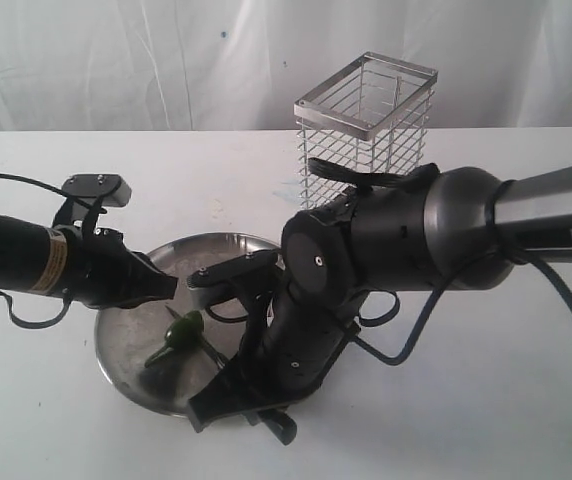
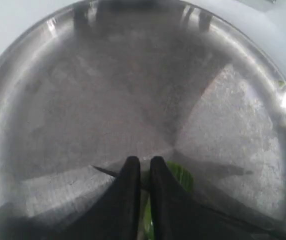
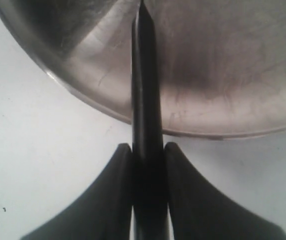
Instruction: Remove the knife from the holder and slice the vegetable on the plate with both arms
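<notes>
- The table (image 1: 486, 420) is white, and the plate sits on it near the front.
- The right arm (image 1: 396, 240) is big and black. It bends down over the plate's front edge.
- The left arm (image 1: 36, 262) reaches in over the plate's left edge.
- The plate (image 1: 126, 345) is round and shiny.
- The holder (image 1: 366, 130) is a tall wire cage standing behind the plate, well apart from it.
- The right gripper (image 3: 147, 150) is clamped tight on the knife (image 3: 146, 90). The dark blade pokes out over the plate's rim and points in toward the middle.
- The left gripper (image 2: 144, 167) has its fingers nearly together, low over the plate. I cannot tell if it pinches anything.
- The vegetable (image 1: 182, 333) is small and green. It lies on the plate, right by the left gripper's tips.
</notes>
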You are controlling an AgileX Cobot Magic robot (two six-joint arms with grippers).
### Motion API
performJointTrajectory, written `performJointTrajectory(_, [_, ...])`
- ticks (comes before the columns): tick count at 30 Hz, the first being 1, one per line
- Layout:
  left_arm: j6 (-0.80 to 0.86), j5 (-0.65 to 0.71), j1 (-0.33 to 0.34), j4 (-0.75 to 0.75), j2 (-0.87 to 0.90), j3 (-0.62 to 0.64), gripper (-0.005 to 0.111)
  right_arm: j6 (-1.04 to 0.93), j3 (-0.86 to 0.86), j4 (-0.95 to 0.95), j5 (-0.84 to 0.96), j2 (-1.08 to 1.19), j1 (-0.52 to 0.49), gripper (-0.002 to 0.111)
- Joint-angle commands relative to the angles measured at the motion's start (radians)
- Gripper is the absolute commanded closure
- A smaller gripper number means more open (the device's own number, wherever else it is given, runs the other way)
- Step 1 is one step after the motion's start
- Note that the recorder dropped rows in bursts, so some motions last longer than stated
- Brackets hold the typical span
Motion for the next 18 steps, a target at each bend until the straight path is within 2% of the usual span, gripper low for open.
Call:
performJointTrajectory(1, [-0.035, 0.002, -0.005, 0.041, -0.010, 0.028, 0.092, 0.007, -0.020, -0.016, 0.009, -0.004, -0.004, 0.108])
performJointTrajectory(10, [-0.035, 0.013, -0.005, 0.035, -0.010, 0.052, 0.092, 0.007, -0.021, -0.027, 0.009, -0.004, -0.004, 0.108])
performJointTrajectory(18, [-0.044, 0.028, -0.047, 0.033, -0.010, 0.052, 0.092, 0.007, -0.037, -0.061, 0.102, -0.002, -0.004, 0.108])
